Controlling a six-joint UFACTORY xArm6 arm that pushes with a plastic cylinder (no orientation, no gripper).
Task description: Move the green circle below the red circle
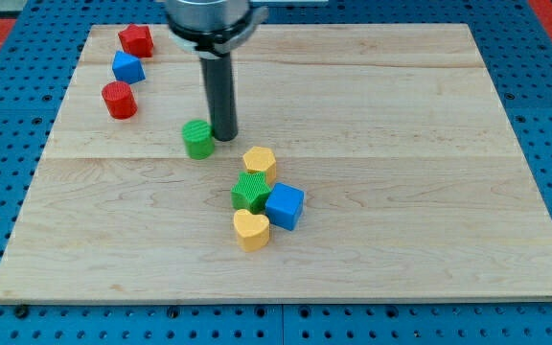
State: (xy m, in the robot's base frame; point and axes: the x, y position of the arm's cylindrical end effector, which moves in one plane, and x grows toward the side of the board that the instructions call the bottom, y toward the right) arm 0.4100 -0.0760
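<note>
No gripper on this rig, so nothing opens, shuts or holds: only a dark rod, with my tip (pixel 224 135) down on the tabletop (pixel 429 192).

Tip just beside the green circle (pixel 197 139), on its right and a little toward the view's top, touching or nearly so; cannot tell which. Red circle (pixel 119 100) up and to the view's left, well apart from the green one, with a blue block (pixel 127 68) and a red block (pixel 136 40) stacked in a line above it toward the top-left corner.

Goal spot: bare wood straight below the red circle. Green circle already about level with that spot, but too far right. Best push, judging from this: mostly leftward, tip kept squarely behind the block's right face. Contact off-centre likely to let a round block roll off the tip and drift down the view, so worth re-centring if it slips. Slow near the end, stopping short of nudging the red circle.

Cluster lower right, well clear of the path: yellow block (pixel 259 162), green star (pixel 250 192), blue cube (pixel 285 206), yellow heart (pixel 251 230).
</note>
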